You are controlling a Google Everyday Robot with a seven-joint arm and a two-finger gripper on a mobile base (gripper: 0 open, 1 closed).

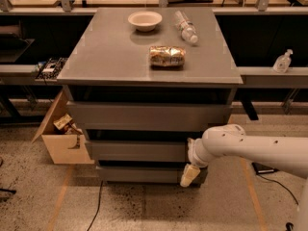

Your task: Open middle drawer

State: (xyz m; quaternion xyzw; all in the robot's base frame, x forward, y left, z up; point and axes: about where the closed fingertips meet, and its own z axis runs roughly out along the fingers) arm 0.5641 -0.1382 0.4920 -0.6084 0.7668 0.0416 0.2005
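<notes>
The middle drawer (137, 150) sat in the lower centre of the frame as the second of three grey fronts stacked in the cabinet (106, 57). It lay below the top drawer (149, 116) and above the bottom drawer (139, 173). Only its flat, handleless front panel was visible, with a dark gap running along its upper edge. The right end of the panel was covered by the wrist of the white arm (250, 148), which entered from the right edge of the frame.

The gripper (189, 175) hung from that wrist in the lower centre-right of the frame, pointing downward. Its cream-coloured tip lay over the right end of the bottom drawer front, just below the level of the middle drawer. The gripper was open; whether it touched either front could not be determined.

On the cabinet top, a pale bowl (145, 20) stood near the far edge. A clear plastic bottle (186, 26) lay on its side to the right of the bowl. A crinkled snack bag (167, 56) lay nearer the front, about midway across.

An open cardboard box (62, 143) stood on the speckled floor against the left side of the cabinet. A small pump bottle (282, 60) stood on a shelf at the right edge of the frame.
</notes>
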